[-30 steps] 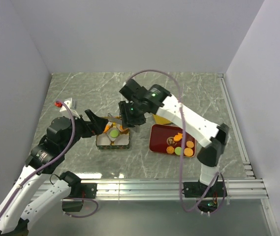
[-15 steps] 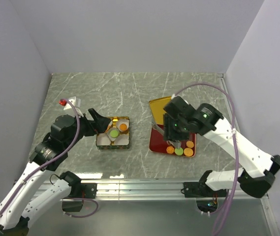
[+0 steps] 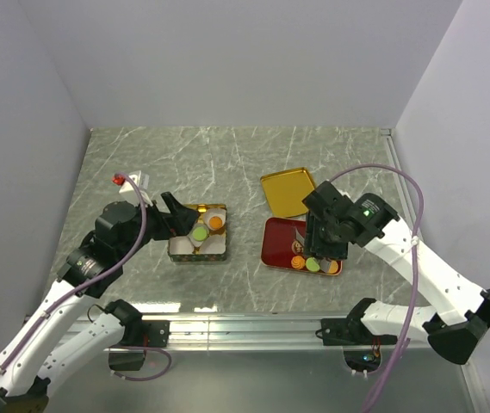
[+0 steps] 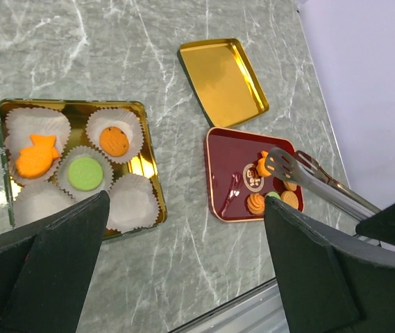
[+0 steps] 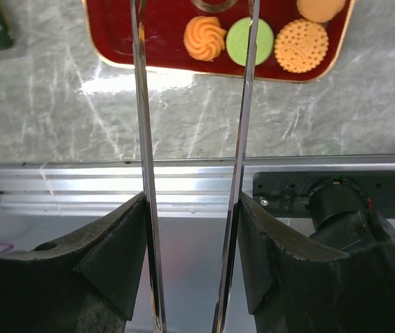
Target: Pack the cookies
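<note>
- I find the left tool (image 4: 187, 208) spread wide above the surface (image 4: 114, 41), beside the gold tin (image 4: 148, 166).
- The right tool (image 5: 190, 208) pinches metal tongs (image 5: 141, 104); the arms stand apart, tips over the red tray (image 4: 225, 159).
- I see cookies (image 5: 249, 41) in the red tray, near right; three more sit in paper cups (image 4: 131, 201) in the tin, left.

The left hand (image 4: 187, 201) hangs with fingers spread wide above the table (image 4: 114, 41). The gold tin (image 4: 145, 159) holds paper cups (image 4: 133, 198) with a fish-shaped orange cookie (image 4: 36, 155), round orange cookie (image 4: 114, 141) and green cookie (image 4: 85, 173). Right of it lie a gold lid (image 4: 223, 80) and a red tray (image 4: 225, 173) of cookies (image 4: 256, 203) under tongs (image 4: 315, 182).
</note>
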`<state>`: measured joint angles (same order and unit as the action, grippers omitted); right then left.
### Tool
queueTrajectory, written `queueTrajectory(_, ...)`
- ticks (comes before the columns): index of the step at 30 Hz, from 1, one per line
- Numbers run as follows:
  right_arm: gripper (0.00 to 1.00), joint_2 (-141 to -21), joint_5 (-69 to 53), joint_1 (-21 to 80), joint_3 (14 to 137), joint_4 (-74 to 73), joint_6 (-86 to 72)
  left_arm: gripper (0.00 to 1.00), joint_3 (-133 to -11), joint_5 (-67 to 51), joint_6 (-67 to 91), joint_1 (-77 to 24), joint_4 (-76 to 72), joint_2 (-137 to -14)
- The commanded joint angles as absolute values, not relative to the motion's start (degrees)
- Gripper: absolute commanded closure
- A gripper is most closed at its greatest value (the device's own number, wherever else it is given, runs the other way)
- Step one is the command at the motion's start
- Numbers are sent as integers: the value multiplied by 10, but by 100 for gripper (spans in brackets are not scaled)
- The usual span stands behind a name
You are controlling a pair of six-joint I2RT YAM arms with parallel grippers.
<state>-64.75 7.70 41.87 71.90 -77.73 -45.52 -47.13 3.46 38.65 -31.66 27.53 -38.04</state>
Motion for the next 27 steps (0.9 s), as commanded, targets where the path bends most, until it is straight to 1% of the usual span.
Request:
queueTrajectory(1, 41, -651, 94, 403, 723, -800, -455, 1, -475, 23, 386, -326, 250, -386)
queueTrajectory(11, 40, -670, 69, 345, 690, -775, -415, 1, -483, 38, 376, -329, 257, -388)
queueTrajectory(21, 40, -716, 62, 338, 675, -743, -390, 0, -489, 62, 360, -329, 272, -382)
queueTrajectory(27, 39, -722, 51, 330, 653, -723, -381, 1, -490, 73, 354, -329, 278, -388)
